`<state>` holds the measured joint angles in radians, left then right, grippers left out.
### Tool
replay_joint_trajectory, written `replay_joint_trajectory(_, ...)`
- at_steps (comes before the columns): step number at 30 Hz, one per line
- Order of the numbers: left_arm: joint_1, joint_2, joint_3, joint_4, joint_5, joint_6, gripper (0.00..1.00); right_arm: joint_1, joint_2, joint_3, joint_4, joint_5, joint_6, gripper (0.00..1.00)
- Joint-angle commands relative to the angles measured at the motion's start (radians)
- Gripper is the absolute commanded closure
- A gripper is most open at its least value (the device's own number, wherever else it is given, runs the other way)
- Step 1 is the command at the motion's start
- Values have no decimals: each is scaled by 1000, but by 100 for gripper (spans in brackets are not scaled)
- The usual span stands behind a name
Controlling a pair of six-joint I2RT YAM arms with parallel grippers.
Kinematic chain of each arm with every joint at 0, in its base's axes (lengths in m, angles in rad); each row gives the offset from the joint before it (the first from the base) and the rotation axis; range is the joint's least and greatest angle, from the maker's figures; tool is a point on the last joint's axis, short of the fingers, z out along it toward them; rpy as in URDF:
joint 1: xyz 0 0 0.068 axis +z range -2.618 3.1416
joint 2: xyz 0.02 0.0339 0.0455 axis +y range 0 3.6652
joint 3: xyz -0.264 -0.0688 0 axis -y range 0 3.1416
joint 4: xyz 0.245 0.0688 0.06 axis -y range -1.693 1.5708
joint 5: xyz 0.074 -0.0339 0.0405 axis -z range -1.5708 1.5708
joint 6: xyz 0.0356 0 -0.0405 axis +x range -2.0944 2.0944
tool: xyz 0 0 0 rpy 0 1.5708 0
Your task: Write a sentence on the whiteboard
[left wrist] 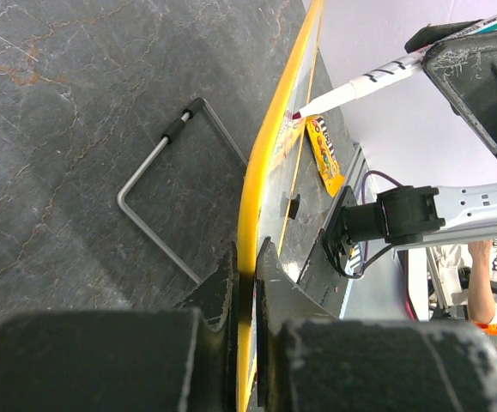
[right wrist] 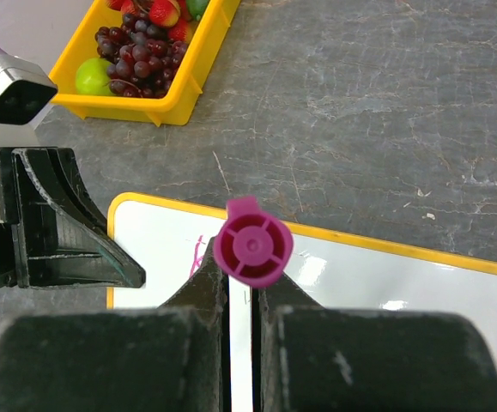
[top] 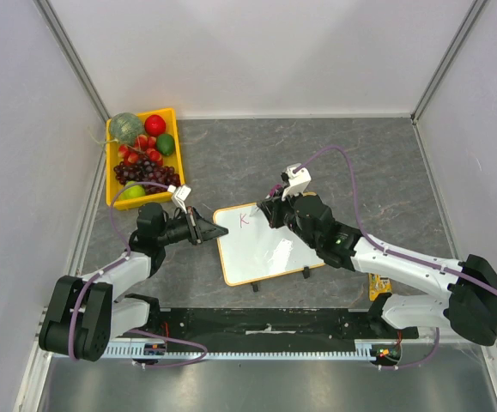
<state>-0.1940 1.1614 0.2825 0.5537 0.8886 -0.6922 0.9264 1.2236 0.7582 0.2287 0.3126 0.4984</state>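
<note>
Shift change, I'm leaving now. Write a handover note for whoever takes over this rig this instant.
Left hand: shut on the whiteboard, clamping its frame at the left corner.
Right hand: shut on the pink marker, tip down at the board's far-left area.
Done: only a pink K is written.
Left: the whole rest of the sentence.

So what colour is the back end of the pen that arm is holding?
Magenta-pink. The marker shows its round back end best in the right wrist view.
</note>
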Motion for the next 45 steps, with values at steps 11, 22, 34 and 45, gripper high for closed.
replay_joint_trajectory(11,-4,6,-3,-90,-83,103,98,-3,1,-16,1,14,-8,100)
replay_joint_trajectory(22,-4,4,-5,-92,-83,102,98,-3,-16,-51,-9,-21,-3,100)
replay_joint_trajectory(34,-4,4,-5,-90,-85,102,98,-1,-39,-71,-5,-56,9,100)
replay_joint_trajectory(45,-4,1,-6,-94,-85,102,98,-3,-107,-37,40,-40,16,100)
